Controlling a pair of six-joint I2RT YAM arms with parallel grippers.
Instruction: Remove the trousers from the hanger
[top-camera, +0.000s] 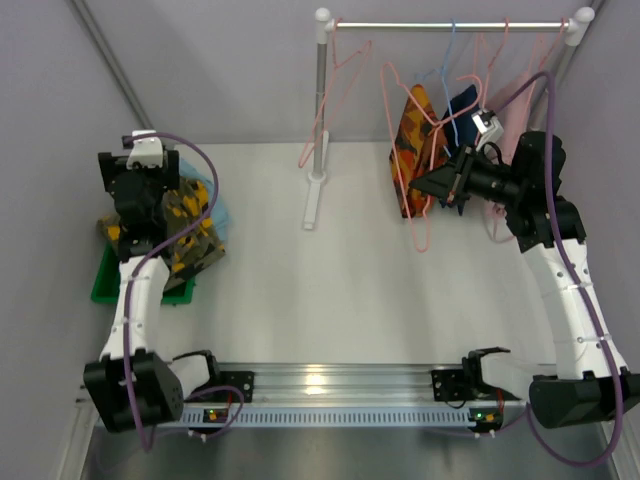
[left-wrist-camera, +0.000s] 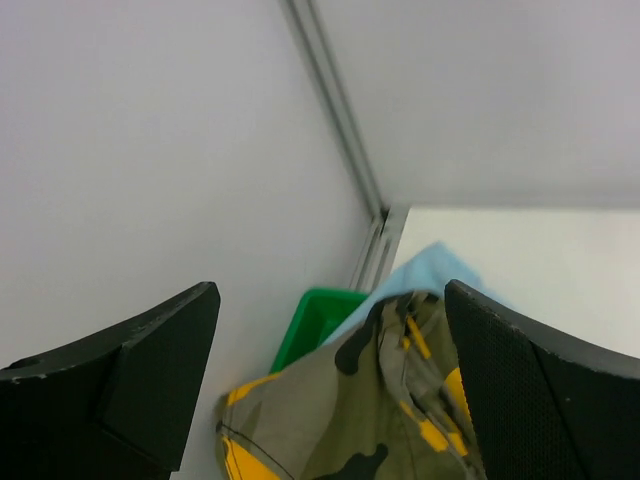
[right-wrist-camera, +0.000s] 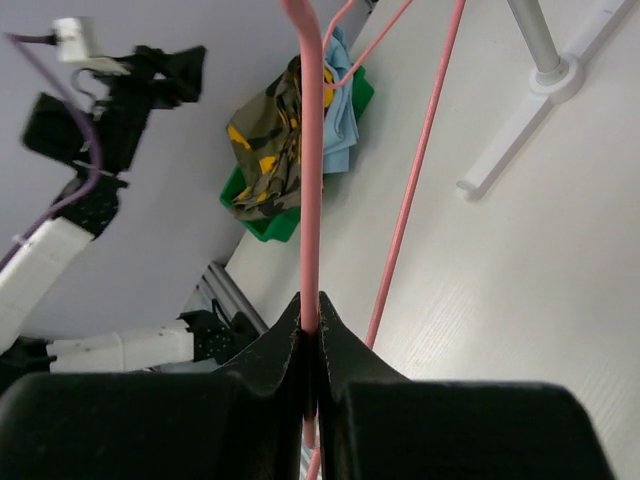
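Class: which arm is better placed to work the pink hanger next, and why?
Right. The right gripper is shut on the pink hanger by the rack; the left gripper is open over the green bin.

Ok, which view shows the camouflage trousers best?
Right wrist: the camouflage trousers are almost wholly visible, heaped on the light blue pair over the green bin. In top external the left arm hides part of them; left wrist shows only a close-up portion.

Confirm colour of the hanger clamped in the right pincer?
Pink; the thin pink wire hanger shows best in the right wrist view.
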